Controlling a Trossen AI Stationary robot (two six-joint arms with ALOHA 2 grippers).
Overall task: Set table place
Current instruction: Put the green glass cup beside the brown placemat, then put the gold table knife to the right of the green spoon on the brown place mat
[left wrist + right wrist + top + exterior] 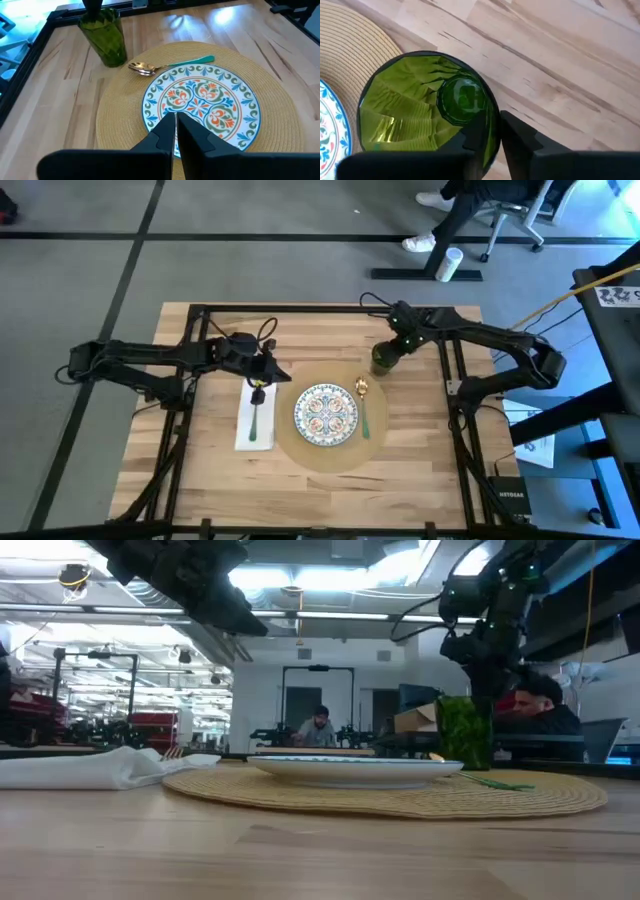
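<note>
**A:** From above, how far along are you?

**B:** Mostly laid, I judge. The mat point(322, 442) lies at the centre of the table point(210, 480), and the plate point(326, 414) sits in the middle of it. The spoon point(363, 406) lies on the mat just right of the plate. Left of the mat is the napkin point(254, 420) with a green-handled utensil point(255, 418) on it; I can't tell which kind. My right gripper point(388, 356) is at the glass point(383, 361), at the mat's upper right edge. My left gripper point(262, 380) hangs over the top of the napkin.

**A:** And at table level?

**B:** The glass point(464, 732) stands upright right of centre, at the far side of the mat point(520, 796), with my right arm coming down onto it from above. The napkin point(100, 768) is at the left.

**A:** Your left wrist?

**B:** My left fingers point(165, 137) are pressed close together with nothing between them. Ahead are the plate point(201, 106), the spoon point(170, 65) and, upper left, the glass point(105, 37).

**A:** Right wrist?

**B:** My fingers point(515, 140) pinch the rim of the glass point(420, 110), one inside and one outside. It stands on bare wood beside the mat point(355, 40).

**A:** What's left?

**B:** Releasing the glass and pulling clear, as far as I can judge. I see no knife, so one may still be due.
</note>
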